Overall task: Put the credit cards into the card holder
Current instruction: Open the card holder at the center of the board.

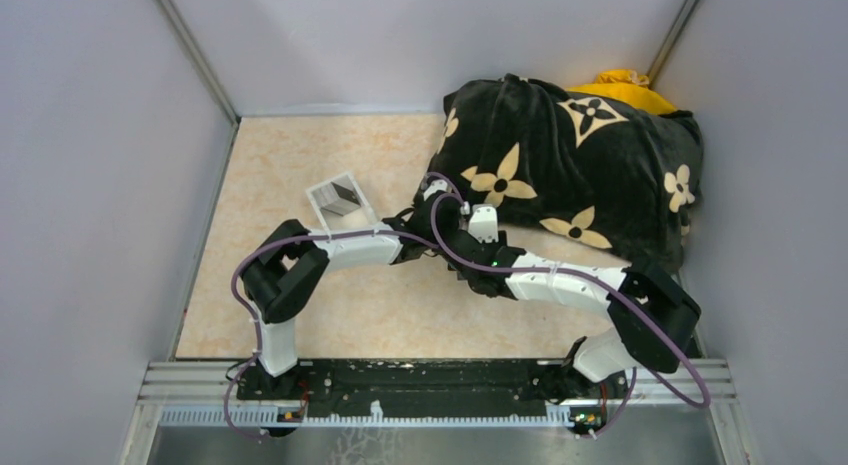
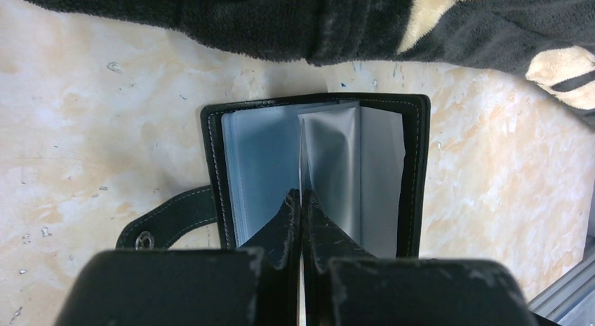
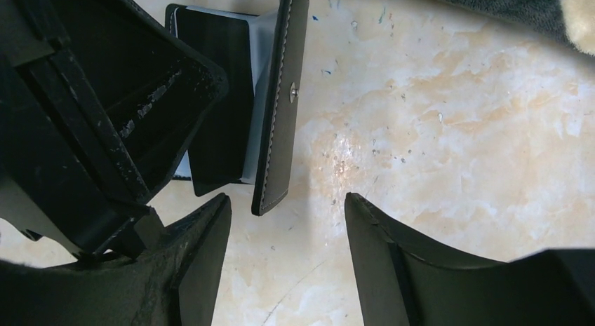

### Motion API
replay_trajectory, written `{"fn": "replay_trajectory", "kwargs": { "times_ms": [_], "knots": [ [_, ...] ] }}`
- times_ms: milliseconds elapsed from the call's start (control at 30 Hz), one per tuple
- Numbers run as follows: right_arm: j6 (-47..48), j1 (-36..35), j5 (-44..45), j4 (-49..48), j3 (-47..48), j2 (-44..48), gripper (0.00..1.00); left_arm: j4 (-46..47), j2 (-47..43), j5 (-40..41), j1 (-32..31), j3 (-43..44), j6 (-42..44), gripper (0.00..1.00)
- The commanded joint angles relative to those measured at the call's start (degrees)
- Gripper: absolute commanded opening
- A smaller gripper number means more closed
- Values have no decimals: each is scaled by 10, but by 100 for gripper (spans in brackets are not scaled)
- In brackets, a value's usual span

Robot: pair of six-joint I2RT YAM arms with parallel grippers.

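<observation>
The black card holder lies open on the marbled table, its pale clear sleeves showing. One sleeve stands upright, and my left gripper is shut on its lower edge. The holder's snap strap lies flat to the left. My right gripper hangs open just beside the holder; the corner of the stitched cover reaches in between its fingertips without touching them. In the top view both grippers meet over the holder and hide it. A dark flat shape, probably a credit card, lies in the tray.
A pale grey tray sits left of the grippers. A big black flower-patterned cushion fills the back right, close behind the holder, with something yellow behind it. Grey walls close in three sides.
</observation>
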State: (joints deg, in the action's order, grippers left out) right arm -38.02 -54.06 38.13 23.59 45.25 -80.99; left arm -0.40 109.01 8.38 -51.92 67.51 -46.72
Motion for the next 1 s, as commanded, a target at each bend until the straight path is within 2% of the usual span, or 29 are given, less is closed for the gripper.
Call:
{"fn": "replay_trajectory", "kwargs": {
  "times_ms": [0,300,967],
  "knots": [
    [25,-19,55,-62,28,-18,61,-4,12,-13,-12,-2,9,0],
    [33,8,95,-125,-24,-10,59,0,0,-26,-5,-16,-6,0],
    [18,25,117,-141,-80,-28,58,16,-21,-82,17,-49,-55,0]
  ]
}}
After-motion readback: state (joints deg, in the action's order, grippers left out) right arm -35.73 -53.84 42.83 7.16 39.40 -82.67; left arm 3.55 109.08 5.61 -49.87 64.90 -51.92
